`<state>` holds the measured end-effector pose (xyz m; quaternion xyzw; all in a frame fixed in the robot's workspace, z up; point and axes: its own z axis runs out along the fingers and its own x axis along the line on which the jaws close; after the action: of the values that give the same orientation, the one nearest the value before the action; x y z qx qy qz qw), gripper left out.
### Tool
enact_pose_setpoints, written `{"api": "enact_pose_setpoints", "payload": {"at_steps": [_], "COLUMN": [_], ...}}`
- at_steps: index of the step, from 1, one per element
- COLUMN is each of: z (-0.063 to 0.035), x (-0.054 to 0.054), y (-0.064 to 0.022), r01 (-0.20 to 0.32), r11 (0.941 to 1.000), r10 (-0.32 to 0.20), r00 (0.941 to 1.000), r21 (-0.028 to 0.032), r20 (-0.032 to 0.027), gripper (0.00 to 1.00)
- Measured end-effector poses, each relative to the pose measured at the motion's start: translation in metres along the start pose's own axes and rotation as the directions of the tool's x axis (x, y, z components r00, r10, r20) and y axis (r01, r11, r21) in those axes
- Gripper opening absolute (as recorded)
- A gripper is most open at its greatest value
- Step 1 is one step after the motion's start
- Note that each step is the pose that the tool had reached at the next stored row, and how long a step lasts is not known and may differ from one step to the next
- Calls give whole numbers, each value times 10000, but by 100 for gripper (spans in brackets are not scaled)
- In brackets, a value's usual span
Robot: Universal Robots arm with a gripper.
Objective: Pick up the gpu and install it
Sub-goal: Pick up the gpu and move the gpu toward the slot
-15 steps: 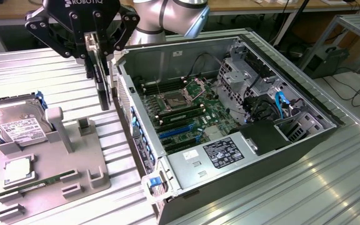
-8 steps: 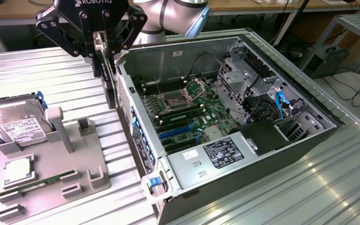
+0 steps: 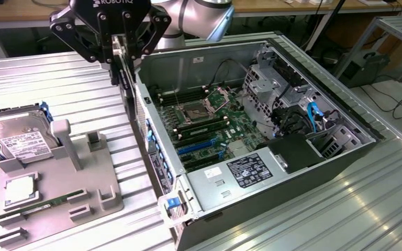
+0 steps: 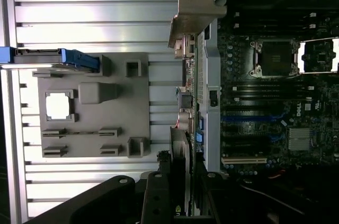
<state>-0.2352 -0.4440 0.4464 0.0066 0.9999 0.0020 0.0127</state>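
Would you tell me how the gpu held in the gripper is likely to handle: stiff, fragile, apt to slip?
Probably stiff: the gpu hangs straight from the gripper without sagging. Likely fragile, since bare connectors show beside its metal bracket. Pinched across its flat faces, it might pivot if it knocks the case.

gpu beside case wall | tray exterior view's left of case

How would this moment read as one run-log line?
gripper: shut on gpu | gpu: held on edge, at open computer case wall | installed: not yet
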Motion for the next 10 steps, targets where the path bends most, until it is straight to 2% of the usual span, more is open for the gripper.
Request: {"api": "enact_pose_setpoints", "payload": {"at_steps": [10], "z": [2], "x": [-98], "y": [1], "r01": [1], "r11": [10000], "r10": [-1], "r00": [10000], "r21": [0], "r20": [0], "gripper": [27]}}
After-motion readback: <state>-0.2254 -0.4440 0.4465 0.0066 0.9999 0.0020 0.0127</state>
